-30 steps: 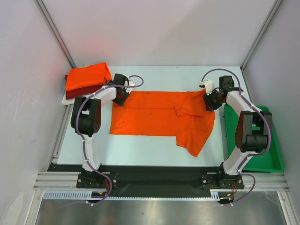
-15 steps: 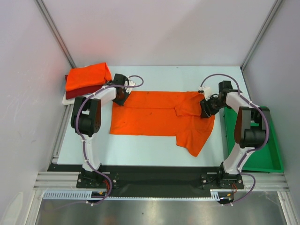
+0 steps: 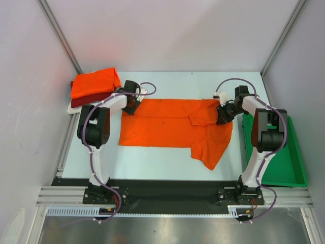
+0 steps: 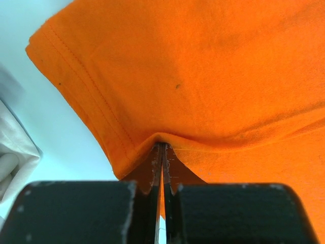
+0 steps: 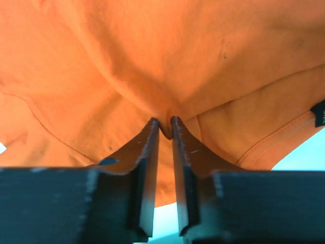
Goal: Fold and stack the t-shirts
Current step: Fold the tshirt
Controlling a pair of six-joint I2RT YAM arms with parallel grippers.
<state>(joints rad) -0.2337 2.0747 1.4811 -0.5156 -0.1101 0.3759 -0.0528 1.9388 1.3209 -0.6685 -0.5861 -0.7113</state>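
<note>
We see the left end effector (image 4: 162, 150) closed on a thin pinch of hem at the far left corner of the orange t-shirt (image 3: 167, 122). Only a small ridge of cloth is caught between its tips. The right end effector (image 5: 163, 124) is likewise clamped on a small pucker of the same shirt at its far right edge, with a sliver of gap between its fingers. The shirt lies spread flat on the desk (image 3: 167, 157) between the two arms, and a loose flap trails toward the near edge on the right. We judge both bites to be shallow, so a quick or uneven lift could pull the cloth free on one side and leave the fold crooked. The trailing flap could drag and bunch. The stack of folded t-shirts (image 3: 94, 84) sits just beside the left arm, which might nudge it, and the green tray (image 3: 292, 168) lies close on the right.
</note>
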